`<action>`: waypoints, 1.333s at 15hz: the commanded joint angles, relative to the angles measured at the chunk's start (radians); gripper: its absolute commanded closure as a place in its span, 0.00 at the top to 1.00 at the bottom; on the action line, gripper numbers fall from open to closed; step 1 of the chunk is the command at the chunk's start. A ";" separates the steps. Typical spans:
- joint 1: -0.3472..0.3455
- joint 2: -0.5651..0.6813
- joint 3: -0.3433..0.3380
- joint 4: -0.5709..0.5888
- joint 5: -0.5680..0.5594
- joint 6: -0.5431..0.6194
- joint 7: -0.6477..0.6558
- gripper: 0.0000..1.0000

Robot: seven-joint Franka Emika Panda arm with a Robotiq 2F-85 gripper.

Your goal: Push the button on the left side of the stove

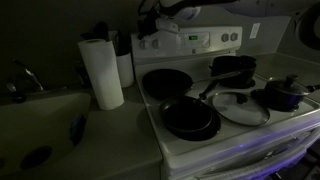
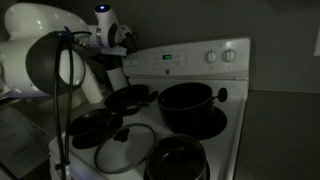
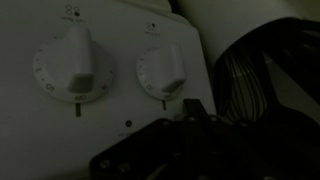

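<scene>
The white stove [image 1: 215, 140] has a raised back panel [image 1: 200, 41] with round knobs and a small green display [image 1: 193, 40]; it shows in both exterior views [image 2: 200, 58]. My gripper [image 2: 128, 40] hangs at the left end of that panel, and shows dark in an exterior view [image 1: 149, 28]. In the wrist view two white knobs [image 3: 68, 62] [image 3: 163, 73] fill the panel, with a small dark dot [image 3: 127, 124] below them. My gripper [image 3: 193, 104] is a dark mass just under the right knob, its fingers together and holding nothing.
Pans [image 1: 190, 118] [image 1: 165, 82], a dark pot [image 1: 235, 70], a glass lid [image 1: 240, 107] and a small pot [image 1: 282, 95] cover the burners. A paper towel roll [image 1: 101, 72] and a white container [image 1: 125, 68] stand left of the stove, beside the sink [image 1: 30, 130].
</scene>
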 commanded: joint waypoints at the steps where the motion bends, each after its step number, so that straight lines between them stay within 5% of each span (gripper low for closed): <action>1: 0.009 0.059 0.006 0.097 0.008 -0.041 0.022 0.00; 20: -0.002 0.116 0.027 0.135 0.031 -0.065 0.142 0.00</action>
